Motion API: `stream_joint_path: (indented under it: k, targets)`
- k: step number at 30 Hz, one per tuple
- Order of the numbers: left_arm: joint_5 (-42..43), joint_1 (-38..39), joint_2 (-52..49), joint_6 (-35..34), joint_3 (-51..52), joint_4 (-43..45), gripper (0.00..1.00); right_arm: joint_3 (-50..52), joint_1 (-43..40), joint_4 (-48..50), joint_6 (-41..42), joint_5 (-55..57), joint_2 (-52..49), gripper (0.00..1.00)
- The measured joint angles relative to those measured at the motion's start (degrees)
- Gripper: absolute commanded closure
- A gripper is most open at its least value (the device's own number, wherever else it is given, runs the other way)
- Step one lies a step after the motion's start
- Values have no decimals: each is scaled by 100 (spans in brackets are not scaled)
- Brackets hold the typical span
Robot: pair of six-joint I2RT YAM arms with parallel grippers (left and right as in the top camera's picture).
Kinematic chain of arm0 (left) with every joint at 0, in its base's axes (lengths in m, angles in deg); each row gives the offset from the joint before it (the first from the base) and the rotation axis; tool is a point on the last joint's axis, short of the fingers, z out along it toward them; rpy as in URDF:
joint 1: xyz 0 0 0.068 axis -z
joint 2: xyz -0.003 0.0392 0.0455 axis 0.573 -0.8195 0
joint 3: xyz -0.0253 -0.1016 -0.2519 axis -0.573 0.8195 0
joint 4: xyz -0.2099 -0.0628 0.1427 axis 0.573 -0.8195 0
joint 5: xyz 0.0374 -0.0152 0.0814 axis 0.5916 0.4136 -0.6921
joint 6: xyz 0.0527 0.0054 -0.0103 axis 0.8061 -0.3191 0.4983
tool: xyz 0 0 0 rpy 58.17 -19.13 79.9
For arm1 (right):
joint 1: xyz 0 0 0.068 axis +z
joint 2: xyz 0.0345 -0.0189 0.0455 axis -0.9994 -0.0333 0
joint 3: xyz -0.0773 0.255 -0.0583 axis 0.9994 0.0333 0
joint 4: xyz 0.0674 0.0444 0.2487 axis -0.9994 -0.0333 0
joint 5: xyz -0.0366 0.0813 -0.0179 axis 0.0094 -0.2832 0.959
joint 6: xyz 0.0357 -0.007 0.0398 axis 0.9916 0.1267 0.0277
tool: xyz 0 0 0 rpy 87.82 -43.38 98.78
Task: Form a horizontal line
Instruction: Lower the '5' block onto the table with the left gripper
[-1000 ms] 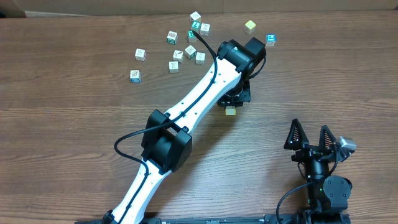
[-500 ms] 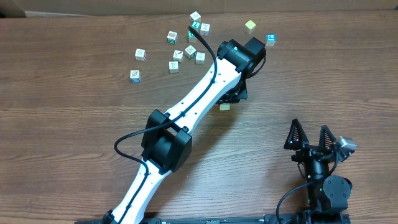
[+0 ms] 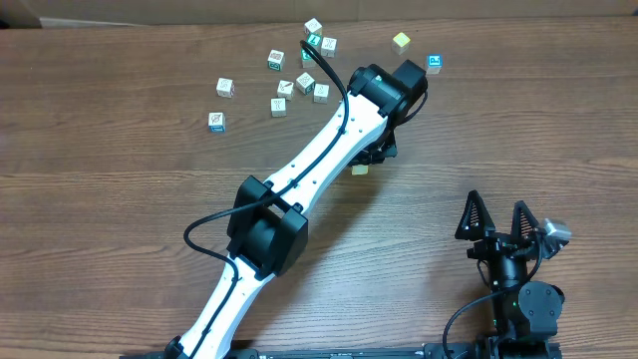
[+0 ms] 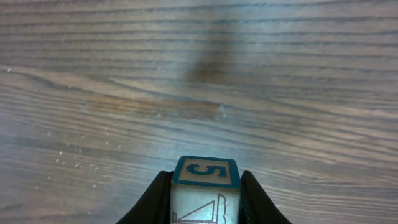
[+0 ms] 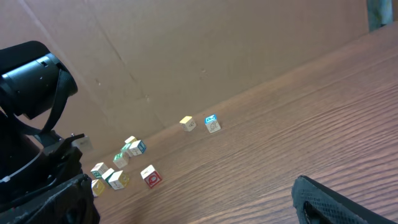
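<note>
My left gripper (image 3: 369,160) is shut on a pale wooden cube (image 3: 360,171) near the table's middle. In the left wrist view the cube (image 4: 205,186) sits between the black fingers (image 4: 205,179), with a blue "5" on the top face and a dark drawing on the front. It is well above bare wood. No row of four touching cubes is in view. My right gripper (image 3: 495,221) is open and empty at the near right, and its fingers frame the right wrist view (image 5: 199,205).
Several loose cubes lie scattered at the far side, around (image 3: 285,89), with a yellow-green one (image 3: 401,42) and a blue-marked one (image 3: 435,63) further right. The right wrist view shows the same cluster (image 5: 124,163). A cardboard wall (image 5: 217,50) backs the table.
My left gripper has moved a little to the left and away with the cube, mostly in the first half second. The right arm has not moved.
</note>
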Motion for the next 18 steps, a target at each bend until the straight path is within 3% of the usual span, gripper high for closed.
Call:
stream_joint_path:
  k: [11, 18]
  targets:
    - [-20, 52, 0, 9, 0, 212, 93, 0, 0, 0, -4, 2, 0, 0]
    - [-61, 2, 0, 400, 0, 223, 94, 0, 0, 0, 0, 2, 2, 0]
